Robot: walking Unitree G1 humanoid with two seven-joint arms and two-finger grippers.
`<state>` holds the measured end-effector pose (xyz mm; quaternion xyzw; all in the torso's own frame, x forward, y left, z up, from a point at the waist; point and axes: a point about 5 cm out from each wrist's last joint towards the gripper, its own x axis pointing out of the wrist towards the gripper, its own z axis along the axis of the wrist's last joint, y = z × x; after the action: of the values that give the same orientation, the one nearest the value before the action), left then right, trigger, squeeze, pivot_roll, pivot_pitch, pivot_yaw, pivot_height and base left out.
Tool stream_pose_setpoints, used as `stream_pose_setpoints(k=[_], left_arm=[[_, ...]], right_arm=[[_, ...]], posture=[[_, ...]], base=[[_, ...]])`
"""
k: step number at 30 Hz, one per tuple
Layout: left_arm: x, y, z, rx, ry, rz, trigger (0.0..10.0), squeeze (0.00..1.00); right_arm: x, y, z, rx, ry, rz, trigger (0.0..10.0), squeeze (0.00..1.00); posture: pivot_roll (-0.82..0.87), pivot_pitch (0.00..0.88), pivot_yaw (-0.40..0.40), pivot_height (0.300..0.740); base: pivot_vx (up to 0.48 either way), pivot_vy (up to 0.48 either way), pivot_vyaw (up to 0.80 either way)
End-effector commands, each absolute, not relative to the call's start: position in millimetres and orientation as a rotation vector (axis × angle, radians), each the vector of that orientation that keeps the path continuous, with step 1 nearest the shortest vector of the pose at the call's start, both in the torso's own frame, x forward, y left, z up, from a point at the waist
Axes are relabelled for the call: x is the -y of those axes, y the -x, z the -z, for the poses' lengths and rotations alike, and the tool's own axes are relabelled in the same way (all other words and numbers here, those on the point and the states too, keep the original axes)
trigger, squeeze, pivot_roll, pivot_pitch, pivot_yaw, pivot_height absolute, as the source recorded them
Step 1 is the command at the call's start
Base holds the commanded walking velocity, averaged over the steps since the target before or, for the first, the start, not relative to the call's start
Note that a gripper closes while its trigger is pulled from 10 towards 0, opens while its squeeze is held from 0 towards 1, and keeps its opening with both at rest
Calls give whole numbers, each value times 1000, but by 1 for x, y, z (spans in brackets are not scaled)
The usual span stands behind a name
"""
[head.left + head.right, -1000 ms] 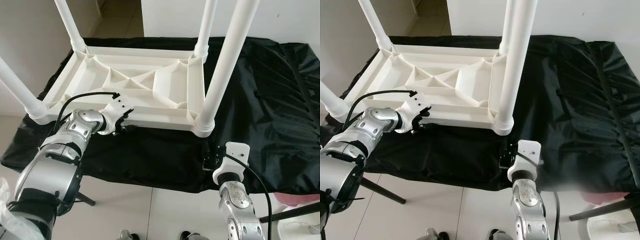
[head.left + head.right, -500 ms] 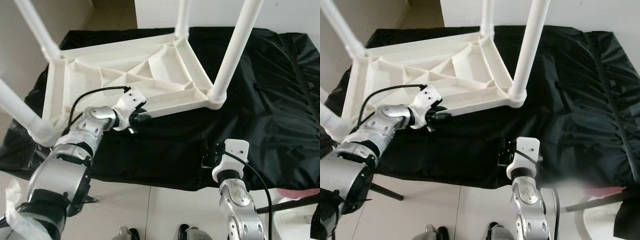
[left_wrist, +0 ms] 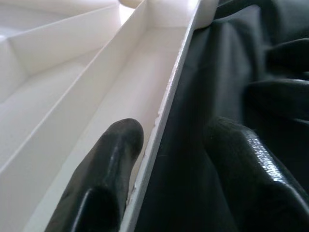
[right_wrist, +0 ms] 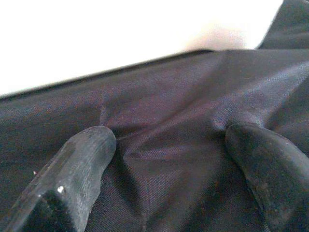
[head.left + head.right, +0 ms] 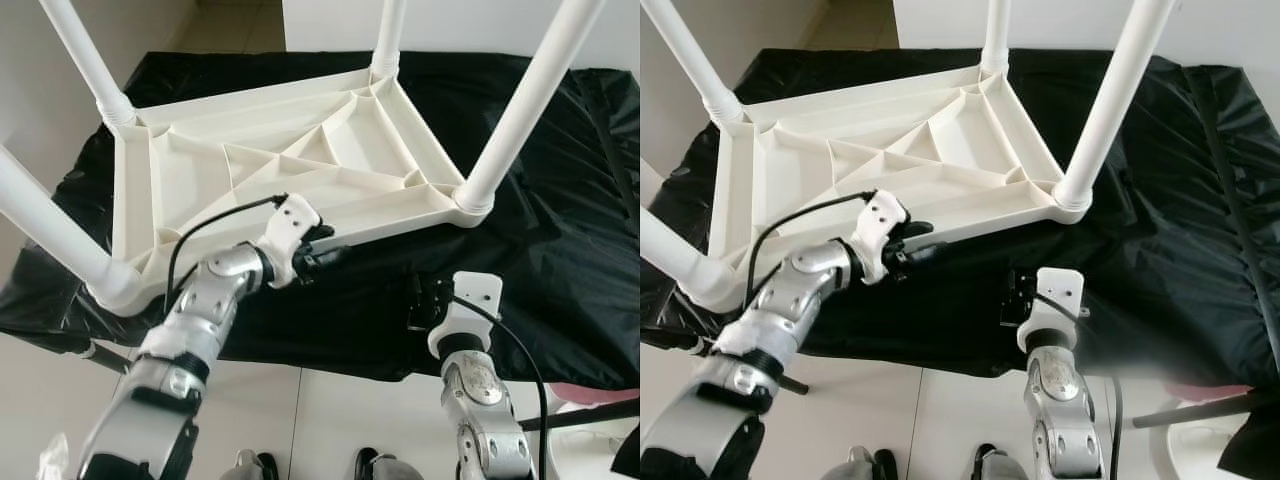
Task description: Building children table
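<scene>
Left gripper [image 5: 322,255] stands open astride the near rim of the white table [image 5: 270,170], one finger [image 3: 108,164] inside the rim wall and one outside. Table lies upside down on the black cloth [image 5: 560,230], legs [image 5: 520,110] pointing up, long axis running left to right. Right gripper [image 5: 418,303] rests spread on cloth near the edge, holding nothing; no legible markings.

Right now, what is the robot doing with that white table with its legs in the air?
The robot is putting together a small white table that lies upside down on a black cloth, with its legs pointing up. The left gripper has its fingers on either side of the table's near edge, one inside the rim and one outside. The right gripper is open and rests low over the cloth by the near edge, holding nothing.
</scene>
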<state>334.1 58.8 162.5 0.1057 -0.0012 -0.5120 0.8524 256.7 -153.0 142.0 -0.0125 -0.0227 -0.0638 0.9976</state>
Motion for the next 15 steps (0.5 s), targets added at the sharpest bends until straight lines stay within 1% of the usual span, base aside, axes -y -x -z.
stream_pose_setpoints(k=[1, 2, 4, 5, 6, 7, 8, 10, 11, 12, 14, 15], left_arm=[[-50, -312, -124, -187, -185, 1235, 10000, 0], [-52, -311, -126, -175, -174, 1202, 10000, 0], [-52, -311, -126, -175, -174, 1202, 10000, 0], [-54, -311, -129, -154, -151, 1156, 10000, 0], [-54, -311, -129, -154, -151, 1156, 10000, 0], [-57, -311, -134, -130, -112, 1104, 10000, 0], [-57, -311, -134, -130, -112, 1104, 10000, 0], [-72, -310, -154, -12, 7, 941, 10000, 0], [-72, -310, -154, -12, 7, 941, 10000, 0], [-78, -309, -161, 24, 54, 883, 10000, 0], [-78, -309, -161, 24, 54, 883, 10000, 0], [-85, -305, -170, 93, 70, 823, 10000, 0]], right_arm=[[153, -257, -130, -13, 29, 126, 10000, 0], [153, -257, -130, -13, 29, 124, 10000, 0], [153, -257, -130, -13, 29, 124, 10000, 0], [154, -259, -130, -10, 30, 124, 10000, 0], [154, -259, -130, -10, 30, 124, 10000, 0], [155, -261, -131, -4, 31, 126, 10000, 0], [155, -261, -131, -4, 31, 126, 10000, 0], [157, -270, -133, 14, 22, 127, 10000, 0], [157, -270, -133, 14, 22, 127, 10000, 0], [158, -273, -135, 22, 16, 125, 10000, 0], [158, -273, -135, 22, 16, 125, 10000, 0], [157, -278, -137, 36, 7, 114, 10000, 0]], posture=[[-74, 222, 48, 740], [-66, 216, 47, 740], [-66, 216, 47, 740], [-64, 213, 47, 740], [-64, 213, 47, 740], [-53, 204, 42, 740], [-53, 204, 42, 740], [-15, 184, 23, 740], [-15, 184, 23, 740], [-15, 184, 23, 740], [-15, 184, 23, 740], [0, 176, 14, 740]], base=[[0, 0, 0], [0, 0, 0], [0, 0, 0], [0, 0, 0], [0, 0, 0], [0, 0, 0], [0, 0, 0], [0, 0, 0], [0, 0, 0], [0, 0, 0], [0, 0, 0], [0, 0, 0]])
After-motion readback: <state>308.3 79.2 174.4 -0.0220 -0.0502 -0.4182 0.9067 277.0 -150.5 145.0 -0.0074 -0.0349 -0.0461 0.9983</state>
